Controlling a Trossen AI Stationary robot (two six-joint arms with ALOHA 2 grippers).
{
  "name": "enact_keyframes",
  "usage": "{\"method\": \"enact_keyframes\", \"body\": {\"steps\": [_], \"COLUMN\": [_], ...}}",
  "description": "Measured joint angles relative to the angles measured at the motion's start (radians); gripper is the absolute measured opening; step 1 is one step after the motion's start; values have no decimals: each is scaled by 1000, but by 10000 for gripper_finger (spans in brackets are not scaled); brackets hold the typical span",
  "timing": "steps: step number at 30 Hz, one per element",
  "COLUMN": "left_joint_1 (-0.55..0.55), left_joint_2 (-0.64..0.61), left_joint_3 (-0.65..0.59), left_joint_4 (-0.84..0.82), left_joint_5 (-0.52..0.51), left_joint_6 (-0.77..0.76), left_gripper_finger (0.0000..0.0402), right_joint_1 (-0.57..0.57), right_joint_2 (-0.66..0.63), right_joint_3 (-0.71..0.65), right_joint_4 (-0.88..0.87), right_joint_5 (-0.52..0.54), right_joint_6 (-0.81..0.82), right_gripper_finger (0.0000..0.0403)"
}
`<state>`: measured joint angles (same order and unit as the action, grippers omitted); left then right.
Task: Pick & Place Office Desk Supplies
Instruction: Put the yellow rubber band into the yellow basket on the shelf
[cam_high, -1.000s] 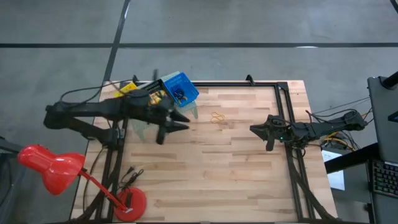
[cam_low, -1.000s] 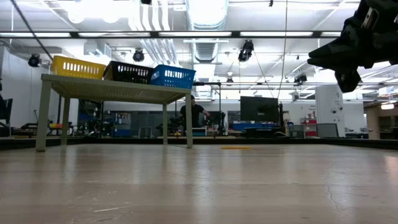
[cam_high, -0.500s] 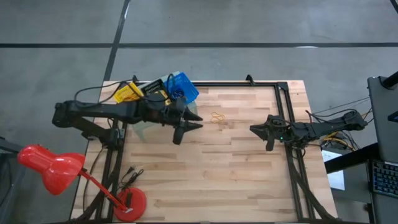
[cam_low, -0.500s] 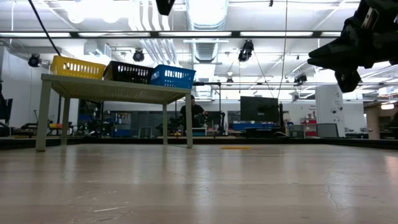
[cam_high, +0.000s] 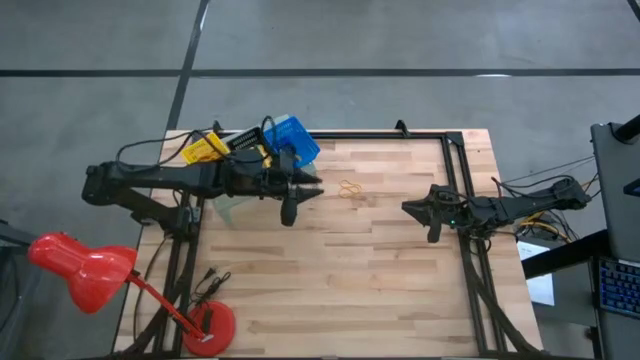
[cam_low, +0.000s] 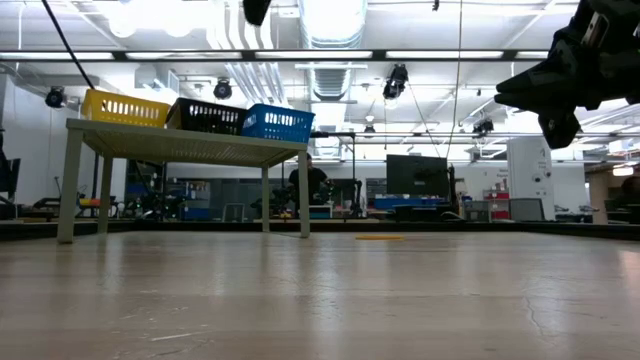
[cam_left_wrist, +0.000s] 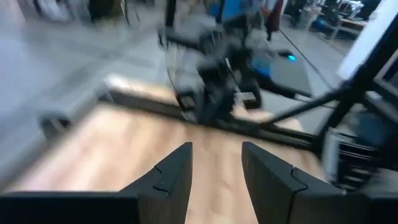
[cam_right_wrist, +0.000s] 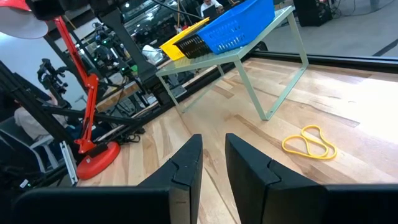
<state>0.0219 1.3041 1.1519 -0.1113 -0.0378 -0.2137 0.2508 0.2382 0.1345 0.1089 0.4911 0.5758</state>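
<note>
The left tool (cam_high: 303, 192), fingers apart and empty, hangs beside the rubber bands (cam_high: 349, 189) on the tabletop (cam_high: 380, 260), seemingly lining up a pick, while the right tool (cam_high: 408, 208) waits narrowly open, holding nothing.

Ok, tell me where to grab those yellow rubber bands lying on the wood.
Take the thin yellow rubber bands where their loops overlap, coming straight down from above. They lie flat on the wooden table, so fingers probably need to straddle and pinch a strand.

Pale green riser (cam_low: 185, 146) bearing yellow bin (cam_low: 125, 107), black bin (cam_low: 205, 117), blue bin (cam_low: 278, 123); red lamp (cam_high: 80, 262) standing separately
</note>
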Motion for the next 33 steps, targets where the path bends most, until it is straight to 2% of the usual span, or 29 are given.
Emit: {"method": "enact_keyframes", "body": {"steps": [3,7,12,16,19,26,33], "left_joint_1": [-3,-75,-224,-281,-281,-240,-205], "left_joint_2": [1,28,115,234,335,561,743], "left_joint_3": [14,65,139,246,356,620,737], "left_joint_4": [65,56,46,39,-35,-285,-338], "left_joint_5": [-99,-377,-706,-900,-947,-950,-946], "left_joint_6": [90,83,128,112,49,-99,-97], "left_gripper_finger": [143,143,143,143,143,143,143], "right_joint_1": [0,0,0,0,0,0,0], "right_joint_2": [0,0,0,0,0,0,0], "right_joint_3": [0,0,0,0,0,0,0], "right_joint_4": [0,0,0,0,0,0,0], "right_joint_5": [0,0,0,0,0,0,0], "right_joint_6": [0,0,0,0,0,0,0], "right_gripper_finger": [68,68,68,68,68,68,68]}}
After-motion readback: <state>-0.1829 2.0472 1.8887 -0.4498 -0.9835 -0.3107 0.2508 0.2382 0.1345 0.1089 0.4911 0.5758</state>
